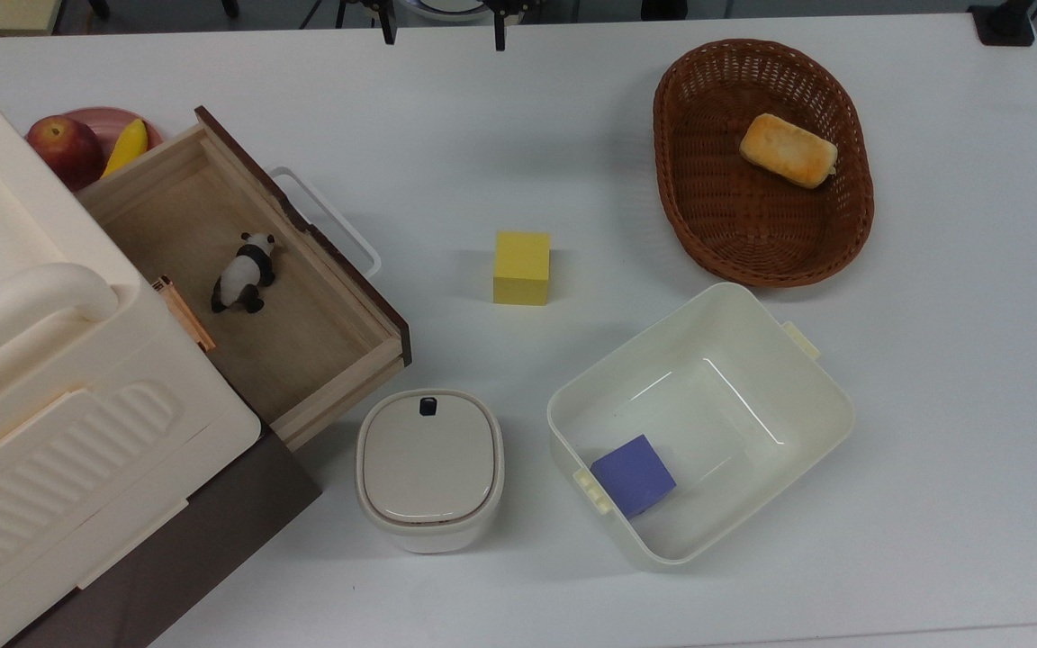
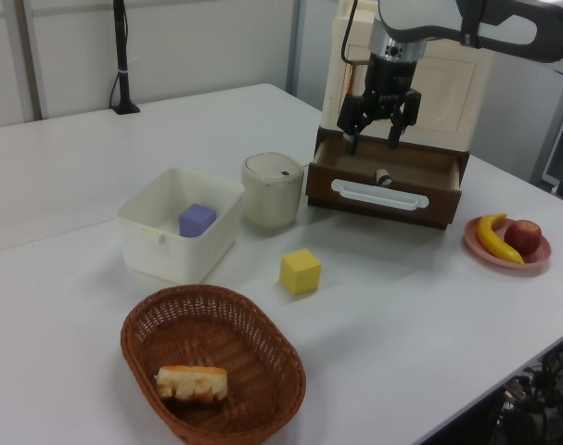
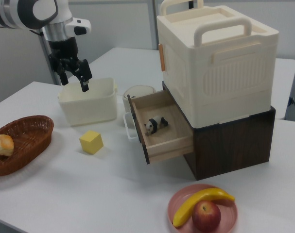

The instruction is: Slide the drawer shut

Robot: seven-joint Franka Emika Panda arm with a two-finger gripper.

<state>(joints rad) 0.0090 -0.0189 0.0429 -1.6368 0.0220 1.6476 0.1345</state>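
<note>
1. Since the left view puts the wicker basket with the bread closest to you, start there and ignore it. Same goes for the yellow cube and the cream bin holding the purple block.
2. Next back is the lidded pot, sitting just beside the drawer at the left view's left corner of it. Watch your clearance there.
3. That drawer is pulled well out of the dark base under the cream cabinet, with a toy panda lying inside. It looks like a light, stiff wooden box, so I'd guess it slides easily.
4. You don't really need to grab anything. Push flat on the dark front panel near the white loop handle, around the middle, so it doesn't skew on its runners. The panda is small and low, so it probably won't catch.
5. Your gripper hangs high off to the side of the open drawer with its jaws spread and nothing between them.
6. Off to the left view's right, the plate with the banana and apple is out of the way.
</note>
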